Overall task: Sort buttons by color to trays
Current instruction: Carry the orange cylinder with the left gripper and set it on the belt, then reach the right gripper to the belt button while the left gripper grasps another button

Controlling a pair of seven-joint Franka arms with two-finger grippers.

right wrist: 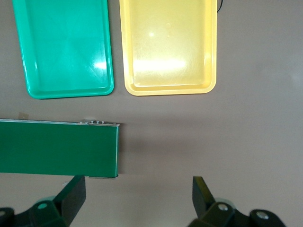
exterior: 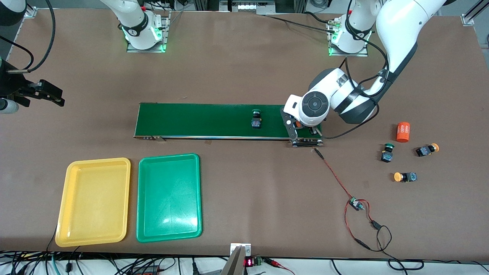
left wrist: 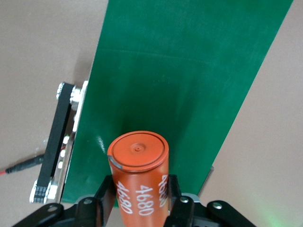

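Fingers of the left gripper (left wrist: 142, 208) clasp an upright orange cylinder (left wrist: 140, 177) over the conveyor belt (exterior: 198, 120); the right gripper (right wrist: 139, 198) waits, spread wide.

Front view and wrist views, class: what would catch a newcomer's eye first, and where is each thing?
The left gripper stands over the conveyor belt at the left arm's end, its fingers around an orange cylinder marked 4680. One green button sits on the belt. The yellow tray and green tray lie side by side, nearer the front camera than the belt.
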